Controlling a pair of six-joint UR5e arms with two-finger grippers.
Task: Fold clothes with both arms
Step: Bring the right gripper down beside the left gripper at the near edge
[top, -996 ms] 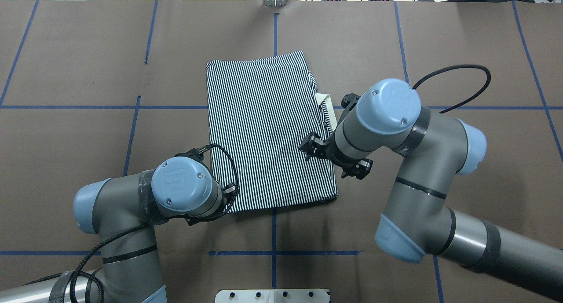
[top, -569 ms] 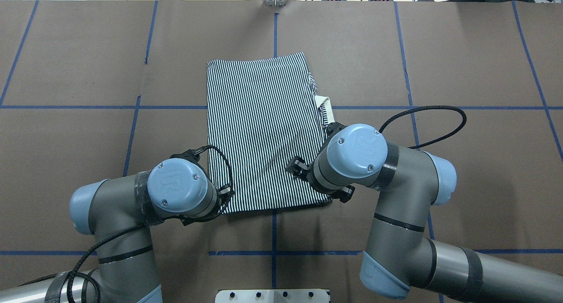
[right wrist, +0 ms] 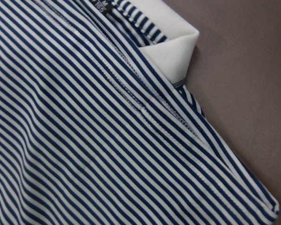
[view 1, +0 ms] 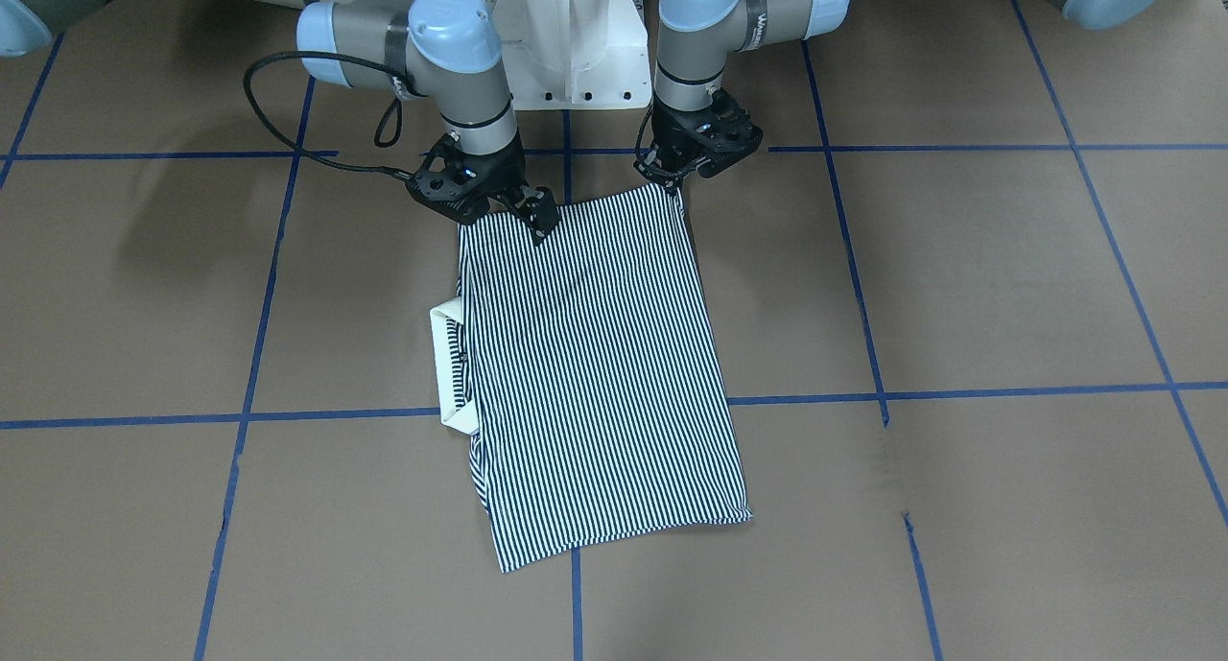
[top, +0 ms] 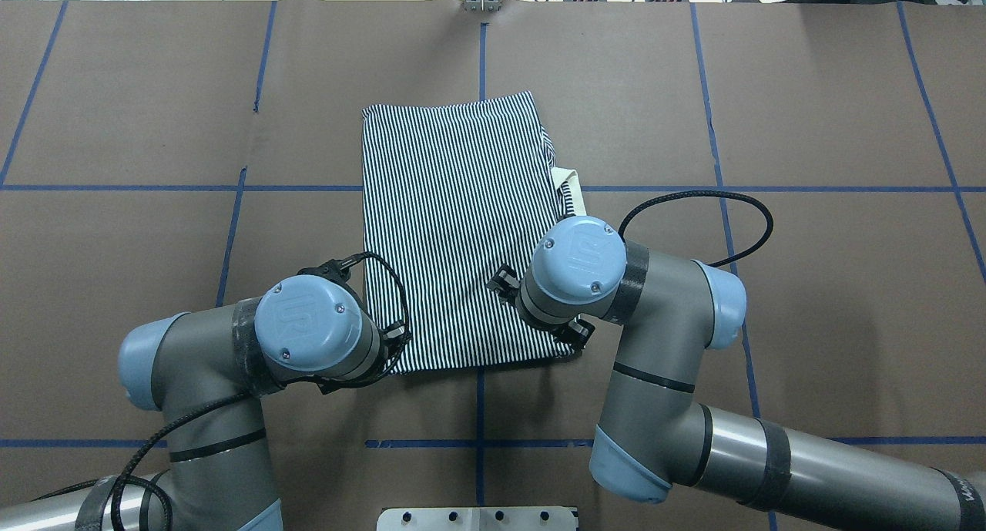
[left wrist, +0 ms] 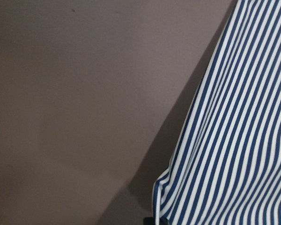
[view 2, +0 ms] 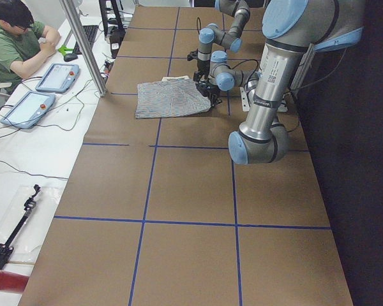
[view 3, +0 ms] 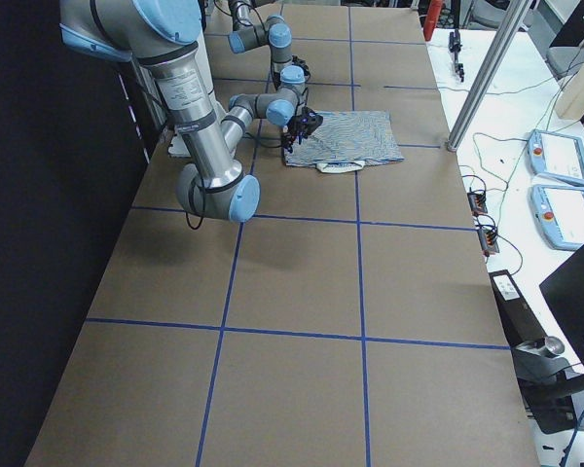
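The clothes are one navy-and-white striped shirt [view 1: 595, 354], folded into a long rectangle in the middle of the table [top: 454, 223]. Its cream collar [view 1: 449, 364] pokes out on the robot's right side [top: 568, 180]. My left gripper [view 1: 674, 179] sits at the near left corner, shut on the cloth. The left wrist view shows that corner [left wrist: 234, 140] slightly raised over its shadow. My right gripper [view 1: 537, 215] hovers open over the near right corner, its fingers on the stripes. The right wrist view is filled by shirt [right wrist: 84, 140] and collar [right wrist: 173, 47]. In the overhead view both wrists hide the grippers.
The white pedestal base [view 1: 571, 37] stands just behind the shirt's near edge. Blue tape lines [top: 479, 49] grid the brown table. A seated person [view 2: 16, 38] and teach pendants [view 2: 57, 76] are on a side bench past the far edge.
The right arm has swung back from beside the collar toward the robot, down to the shirt's near right corner. The left arm has barely shifted at the near left corner.
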